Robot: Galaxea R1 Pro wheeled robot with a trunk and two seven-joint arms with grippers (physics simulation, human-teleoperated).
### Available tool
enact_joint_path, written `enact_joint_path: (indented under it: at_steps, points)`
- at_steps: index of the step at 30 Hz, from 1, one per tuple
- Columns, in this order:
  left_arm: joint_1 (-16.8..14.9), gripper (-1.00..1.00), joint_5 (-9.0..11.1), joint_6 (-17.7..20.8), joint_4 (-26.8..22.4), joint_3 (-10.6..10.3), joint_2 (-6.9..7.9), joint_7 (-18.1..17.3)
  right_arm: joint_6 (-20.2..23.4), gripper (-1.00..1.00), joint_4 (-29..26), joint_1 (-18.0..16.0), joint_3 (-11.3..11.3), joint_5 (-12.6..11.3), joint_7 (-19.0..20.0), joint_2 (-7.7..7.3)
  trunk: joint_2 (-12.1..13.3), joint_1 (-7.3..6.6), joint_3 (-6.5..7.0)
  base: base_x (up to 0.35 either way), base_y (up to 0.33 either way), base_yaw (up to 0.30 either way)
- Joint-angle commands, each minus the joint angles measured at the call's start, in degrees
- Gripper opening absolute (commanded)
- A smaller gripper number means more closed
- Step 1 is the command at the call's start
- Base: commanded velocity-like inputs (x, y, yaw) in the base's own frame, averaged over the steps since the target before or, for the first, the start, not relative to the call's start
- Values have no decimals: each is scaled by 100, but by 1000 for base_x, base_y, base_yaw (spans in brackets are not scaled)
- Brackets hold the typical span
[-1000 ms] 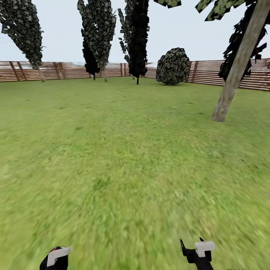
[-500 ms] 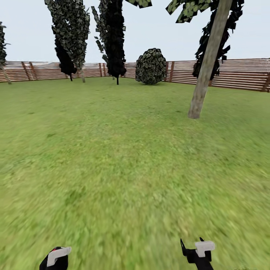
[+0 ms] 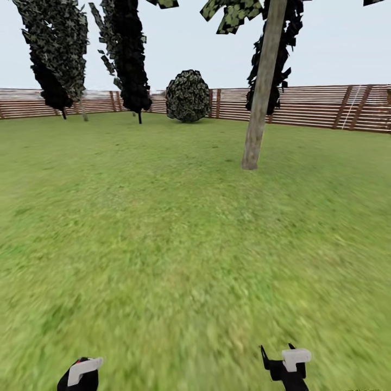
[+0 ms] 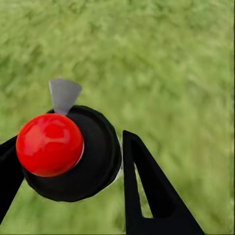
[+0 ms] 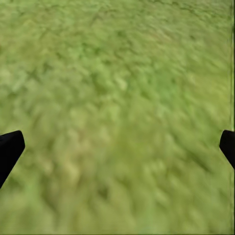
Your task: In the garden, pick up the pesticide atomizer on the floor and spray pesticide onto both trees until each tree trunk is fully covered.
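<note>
In the left wrist view my left gripper (image 4: 71, 142) is shut on the pesticide atomizer (image 4: 93, 161), a black round body with a red ball top and a grey nozzle. In the head view that gripper (image 3: 81, 372) sits at the lower edge. My right gripper (image 3: 284, 365) is open over bare grass, its black fingertips (image 5: 10, 149) wide apart. The nearest tree trunk (image 3: 259, 103), pale grey-brown and leaning slightly, stands ahead to the right on the garden lawn (image 3: 163, 217). A second tree (image 3: 60, 43) with grey-green foliage stands far left by the fence. No pale specks show on the trunk.
A brown slat fence (image 3: 326, 106) rings the lawn at the back. A thin-stemmed black tree (image 3: 130, 54) and a round bush (image 3: 187, 96) stand near it. Open grass lies between me and the near trunk.
The whole view has shifted left, so the camera has turned right; the near trunk now sits closer to centre. Both grippers keep their places in the picture.
</note>
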Motion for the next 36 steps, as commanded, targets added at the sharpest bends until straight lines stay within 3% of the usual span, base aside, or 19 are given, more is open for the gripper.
enact_joint_path:
  at_steps: [1,21,36]
  points:
    - [-1,-100,44,-18,1,-19,3,6,-14,100,7,-5,-5,30,-2,0,-2,1,-5,238,-195,-300]
    - [-2,-100,50,-18,0,-19,3,6,-14,100,12,-4,8,33,-1,1,-2,1,-5,245,-182,-289]
    - [0,-100,53,-18,2,-10,35,14,-14,100,24,-4,17,39,3,1,-2,1,-5,327,-8,-22]
